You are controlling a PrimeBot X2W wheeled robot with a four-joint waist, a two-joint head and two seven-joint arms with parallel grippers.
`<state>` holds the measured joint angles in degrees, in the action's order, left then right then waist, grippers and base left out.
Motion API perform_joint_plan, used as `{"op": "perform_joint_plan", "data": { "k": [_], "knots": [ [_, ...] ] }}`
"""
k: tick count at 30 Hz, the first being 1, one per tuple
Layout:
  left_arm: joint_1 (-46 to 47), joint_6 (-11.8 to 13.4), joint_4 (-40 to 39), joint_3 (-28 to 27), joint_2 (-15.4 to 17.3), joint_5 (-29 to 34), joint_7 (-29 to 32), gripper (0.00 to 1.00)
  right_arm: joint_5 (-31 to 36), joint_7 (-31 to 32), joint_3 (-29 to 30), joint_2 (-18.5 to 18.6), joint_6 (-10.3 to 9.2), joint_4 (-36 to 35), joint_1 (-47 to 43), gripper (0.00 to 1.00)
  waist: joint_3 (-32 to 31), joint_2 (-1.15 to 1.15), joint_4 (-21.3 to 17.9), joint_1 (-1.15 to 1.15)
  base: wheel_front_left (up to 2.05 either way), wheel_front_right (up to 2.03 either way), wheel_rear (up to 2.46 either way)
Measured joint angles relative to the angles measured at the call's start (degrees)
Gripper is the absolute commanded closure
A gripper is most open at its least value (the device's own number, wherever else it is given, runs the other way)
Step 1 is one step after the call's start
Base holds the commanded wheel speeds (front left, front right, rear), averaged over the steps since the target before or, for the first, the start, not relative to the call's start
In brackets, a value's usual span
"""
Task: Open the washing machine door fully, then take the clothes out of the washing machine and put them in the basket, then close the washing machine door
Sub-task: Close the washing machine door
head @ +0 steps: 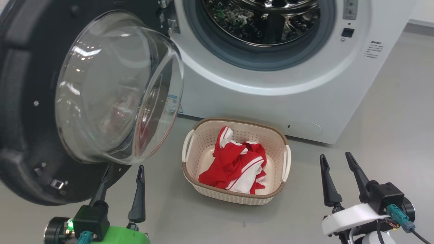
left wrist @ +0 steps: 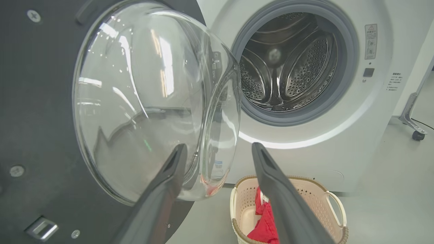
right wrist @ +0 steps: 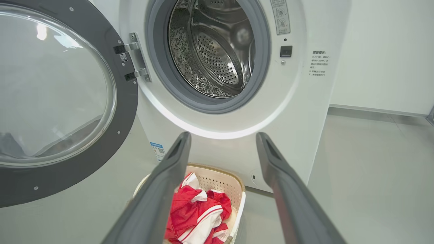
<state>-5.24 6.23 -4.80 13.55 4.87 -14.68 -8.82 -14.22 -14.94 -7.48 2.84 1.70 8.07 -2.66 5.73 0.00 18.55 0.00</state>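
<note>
The washing machine door [head: 115,88] hangs open across the left of the head view, its black ring cut off at the top and left edges. The washing machine [head: 271,98] takes the upper right, its steel drum [head: 261,20] cropped halfway. The clothes [head: 237,164] lie crumpled in the basket [head: 237,121] at lower centre. At lower left the left gripper [head: 125,167] has its fingers spread and empty (one tip overlaps the door's rim, contact unclear). At lower right the right gripper [head: 335,156] is likewise spread and empty.
</note>
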Motion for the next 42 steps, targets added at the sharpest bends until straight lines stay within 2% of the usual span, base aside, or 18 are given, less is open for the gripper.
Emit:
{"op": "perform_joint_plan", "data": {
  "k": [10,25,26,27,28,29,38,40,42],
  "knots": [
    [0.0,0.0,0.6,-0.9,-0.5,-1.0,-0.9,0.00,0.7,0.0,-0.3,0.0,0.25,0.1,0.4,0.00,0.8,0.00,6.4,0.00,0.00,0.00,0.00],
    [0.0,0.1,1.3,-2.1,-0.8,-1.5,-1.9,0.00,1.3,0.0,-1.1,0.1,1.22,1.4,1.5,0.00,1.6,0.00,8.6,0.00,0.00,0.00,0.00],
    [0.0,0.1,1.5,-2.1,-0.8,-1.5,-1.9,0.27,1.3,0.0,-1.1,0.1,1.25,1.5,1.5,0.00,1.6,0.00,8.6,0.00,0.00,0.00,0.00],
    [0.0,0.1,1.9,-2.1,-0.9,-1.7,-1.9,0.79,1.3,0.0,-1.1,0.1,1.26,1.7,1.5,0.00,1.3,0.00,8.5,0.00,0.00,0.00,0.00],
    [0.0,0.1,2.0,-2.1,-0.9,-1.7,-2.0,0.95,1.3,0.0,-1.1,0.1,1.26,1.7,1.5,0.00,1.2,0.00,8.5,0.00,0.00,0.00,0.00],
    [0.0,0.1,2.3,-2.1,-0.9,-1.7,-1.9,1.00,1.3,0.0,-1.1,0.1,1.26,1.8,1.5,0.00,1.0,0.00,8.5,0.00,0.00,0.00,0.00],
    [0.0,0.1,1.8,-2.0,-1.0,-2.7,-2.6,1.00,1.3,0.0,-1.2,0.1,1.43,2.0,1.5,0.00,0.4,0.00,8.6,0.00,0.00,0.00,0.00],
    [0.2,-0.4,0.6,-2.1,-1.2,-5.0,-2.9,1.00,1.3,0.0,-1.2,0.1,1.44,2.0,1.5,0.00,0.3,0.00,8.6,0.00,0.00,0.00,0.00],
    [0.6,-2.1,-1.1,-2.1,-1.6,-9.2,-3.4,1.00,1.3,0.0,-1.2,0.1,1.44,2.1,1.5,0.00,0.2,0.00,8.6,0.00,0.00,0.00,0.00]
  ]
}}
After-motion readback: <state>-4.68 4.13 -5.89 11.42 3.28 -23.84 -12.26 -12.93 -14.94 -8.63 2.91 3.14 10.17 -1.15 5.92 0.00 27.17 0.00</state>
